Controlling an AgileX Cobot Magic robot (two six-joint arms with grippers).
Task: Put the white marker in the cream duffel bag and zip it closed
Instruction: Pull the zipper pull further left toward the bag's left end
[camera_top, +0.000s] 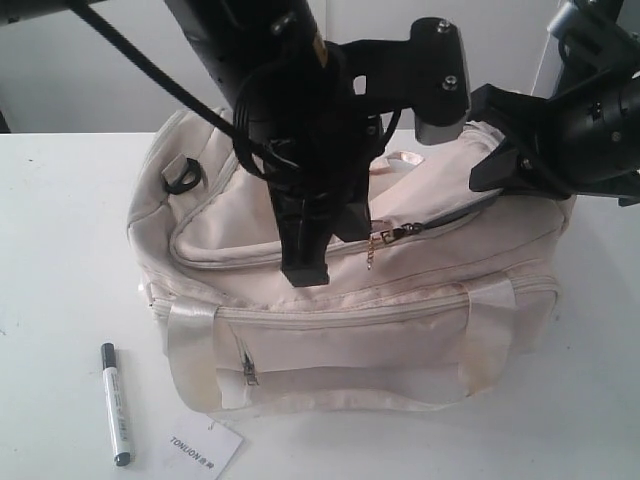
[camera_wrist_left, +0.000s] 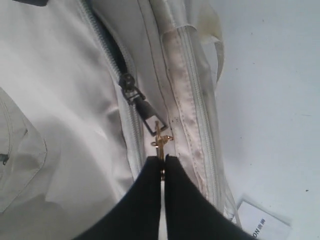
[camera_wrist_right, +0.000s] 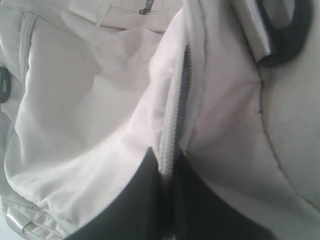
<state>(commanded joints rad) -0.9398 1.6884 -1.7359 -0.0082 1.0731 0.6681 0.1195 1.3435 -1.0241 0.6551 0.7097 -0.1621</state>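
Left wrist view: left gripper (camera_wrist_left: 162, 161) pinches gold zipper pull (camera_wrist_left: 160, 139) on cream duffel bag (camera_wrist_left: 60, 100).

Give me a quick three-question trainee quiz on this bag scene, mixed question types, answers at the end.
1. True or false: the white marker lies inside the cream duffel bag.
2. The left gripper is shut on: A) the gold zipper pull, B) a webbing handle, C) the paper tag.
3. Fill in: the right gripper pinches the bag along its top ____.
Key: 1 false, it lies on the table, outside the bag; 2 A; 3 zipper.
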